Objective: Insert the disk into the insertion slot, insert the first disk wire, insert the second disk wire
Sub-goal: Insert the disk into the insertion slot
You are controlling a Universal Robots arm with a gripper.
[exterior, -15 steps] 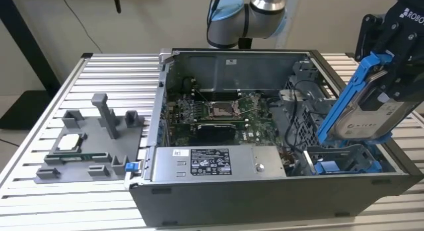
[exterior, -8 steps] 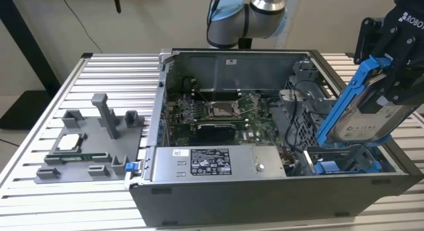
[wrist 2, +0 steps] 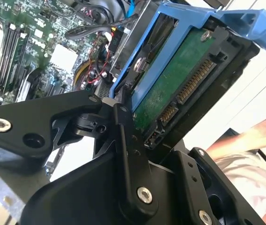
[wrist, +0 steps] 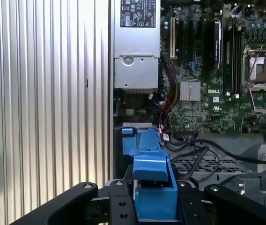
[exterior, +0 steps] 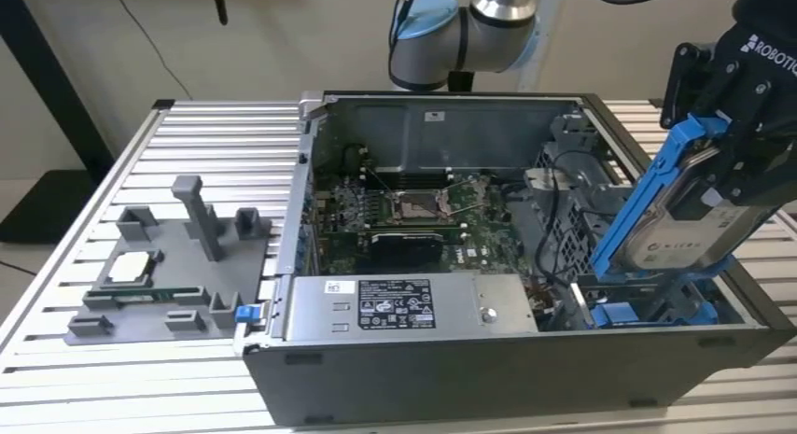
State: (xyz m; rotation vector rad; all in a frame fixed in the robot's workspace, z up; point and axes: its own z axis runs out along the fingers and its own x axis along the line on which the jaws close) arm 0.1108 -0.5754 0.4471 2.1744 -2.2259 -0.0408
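While the gripper (exterior: 729, 168), jaws clamped on the disk (exterior: 682, 219), holds it tilted just over the insertion slot (exterior: 678, 308), the first step looks unfinished, and seating calls for squaring its carrier (exterior: 639, 205) with the rails (exterior: 617, 315).

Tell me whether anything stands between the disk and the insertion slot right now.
Nothing visible does. The gripper holds the disk tilted, its lower end at the blue rails of the insertion slot in the exterior view. Black cables lie close beside the disk, seemingly not under it.
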